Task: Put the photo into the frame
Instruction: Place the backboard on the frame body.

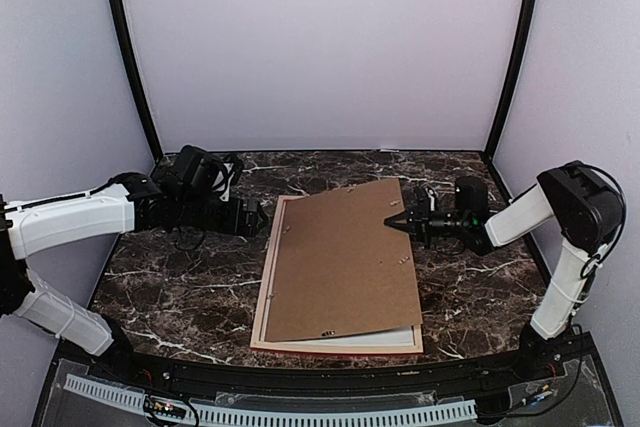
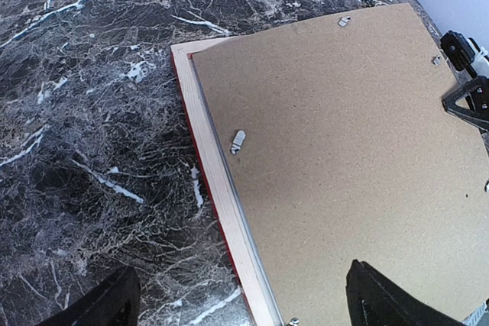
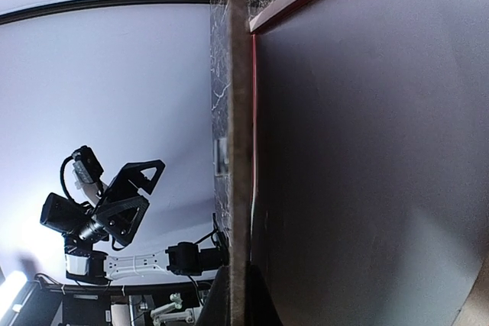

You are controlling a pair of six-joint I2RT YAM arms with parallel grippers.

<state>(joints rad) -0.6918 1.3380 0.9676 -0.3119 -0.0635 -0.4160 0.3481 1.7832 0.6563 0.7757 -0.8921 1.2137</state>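
Top view: frame [image 1: 266,282] lay face down at centre of the worktop [image 1: 180,287]. Board [image 1: 345,262] sat askew on it, white sheet [image 1: 400,335] beneath. Photo unseen.
Left wrist: left end effector [image 2: 241,299] gaped empty above the rail [image 2: 221,188].
Right wrist: right end effector [image 3: 235,295] pinched the board's edge. The board was best squared to the frame before lowering.

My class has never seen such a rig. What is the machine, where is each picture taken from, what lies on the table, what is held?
Two robot arms stand at a dark marble table. One picture looks down from above; the other two come from wrist cameras. A thin picture frame, pale wood back up with red beneath, lies flat. On it lies a plain brown backing board. The right arm has its jaws shut on that board's edge; the left arm hovers beside the frame, jaws open.
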